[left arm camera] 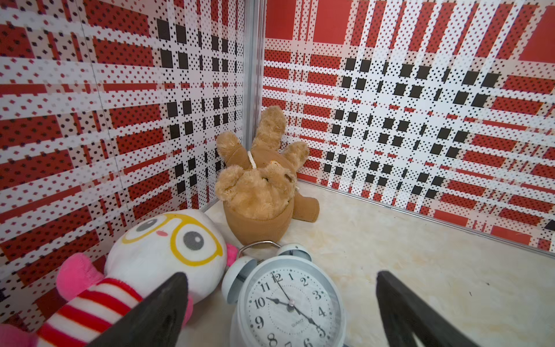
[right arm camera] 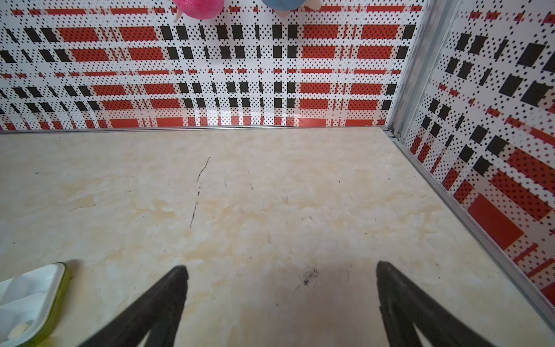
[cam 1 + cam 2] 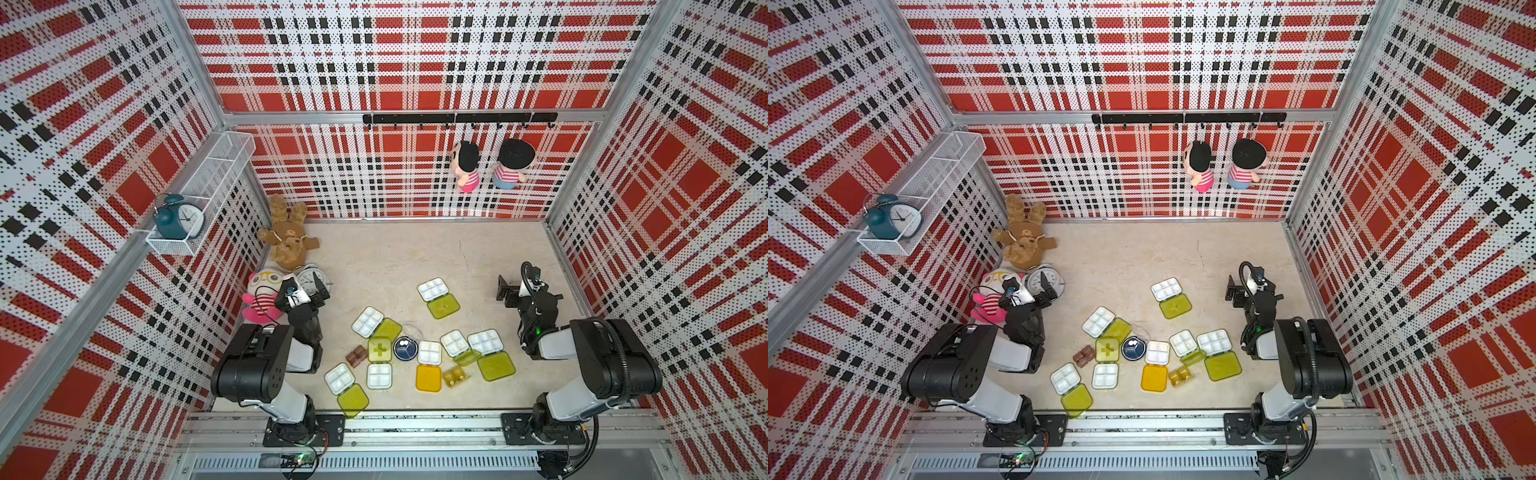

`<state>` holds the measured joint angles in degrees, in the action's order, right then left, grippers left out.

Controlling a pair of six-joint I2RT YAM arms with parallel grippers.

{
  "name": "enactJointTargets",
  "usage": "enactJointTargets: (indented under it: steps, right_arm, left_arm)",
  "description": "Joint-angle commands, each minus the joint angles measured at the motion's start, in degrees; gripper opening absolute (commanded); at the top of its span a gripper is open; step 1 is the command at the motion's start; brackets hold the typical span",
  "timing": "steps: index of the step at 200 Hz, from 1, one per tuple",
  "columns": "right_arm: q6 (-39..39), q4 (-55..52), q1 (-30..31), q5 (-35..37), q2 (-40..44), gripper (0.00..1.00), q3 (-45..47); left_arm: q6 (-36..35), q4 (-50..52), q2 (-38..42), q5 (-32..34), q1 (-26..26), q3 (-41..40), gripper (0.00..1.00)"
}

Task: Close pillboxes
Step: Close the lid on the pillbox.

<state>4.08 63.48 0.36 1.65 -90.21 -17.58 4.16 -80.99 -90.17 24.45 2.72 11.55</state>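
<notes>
Hanging wide open and empty, left gripper (image 1: 282, 278) and right gripper (image 2: 282, 269) look unstarted; next, reach the pillboxes (image 3: 433, 289) and fold lids (image 3: 443, 306).

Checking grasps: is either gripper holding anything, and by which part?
Nothing is held. The left gripper stands open near the white alarm clock, the right gripper open over the table, both clear of the pillboxes.

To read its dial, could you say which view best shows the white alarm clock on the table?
Left wrist view: the white alarm clock sits close, numerals legible. Both top views show it small; the right wrist misses it.
</notes>
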Motion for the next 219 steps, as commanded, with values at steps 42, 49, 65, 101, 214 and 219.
enactJointTargets:
  steps: [42, 49, 65, 101, 214, 219]
  right_arm:
    - [-0.9, 1.7, 0.4, 0.5, 0.3, 1.0, 0.5]
    - [-0.9, 1.7, 0.3, 0.5, 0.3, 1.0, 0.5]
    - [-0.8, 1.7, 0.4, 0.5, 0.3, 1.0, 0.5]
    - [-0.7, 1.4, 0.3, 0.3, 0.4, 1.0, 0.4]
    - [1.4, -12.8, 0.6, 7.0, 13.5, 1.0, -1.9]
    - [2.6, -14.1, 0.6, 7.3, 15.4, 1.0, -2.0]
  left_arm:
    - [-0.7, -1.4, -0.2, 0.3, 0.2, -0.5, 0.98]
    - [-0.7, -1.5, -0.2, 0.3, 0.2, -0.5, 0.98]
    - [-0.7, -1.5, -0.2, 0.3, 0.2, -0.5, 0.98]
    - [-0.7, -1.4, -0.2, 0.3, 0.2, -0.5, 0.98]
    - [-0.1, 0.9, 4.6, 0.8, -0.2, -1.2, 0.98]
    - [0.2, 2.4, 6.0, 1.7, -0.2, -1.2, 0.98]
